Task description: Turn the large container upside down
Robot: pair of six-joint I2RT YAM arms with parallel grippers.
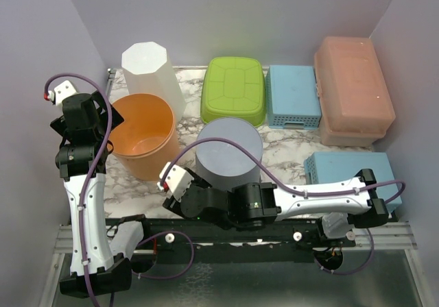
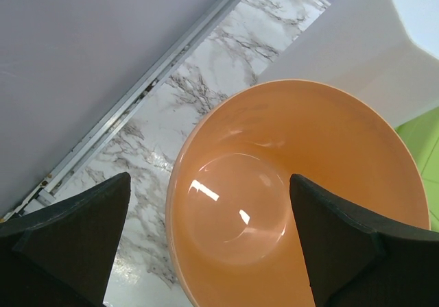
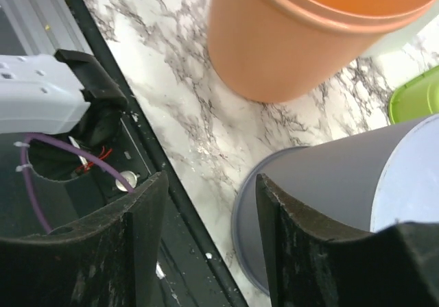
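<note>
Though partly behind arm (image 1: 302,201), grey container (image 1: 230,146).

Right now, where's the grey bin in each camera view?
Top camera: grey bin at centre, closed face up.
Left wrist: not in it.
Right wrist: grey bin at lower right.
Shared landmark: the orange bucket, left of the bin from the top, filling the left wrist view, top centre in the right wrist view.

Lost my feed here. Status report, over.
Left gripper open above upright orange bucket. Right gripper open, empty, beside gray container, which stands mouth-down. Nothing blocking.
</note>
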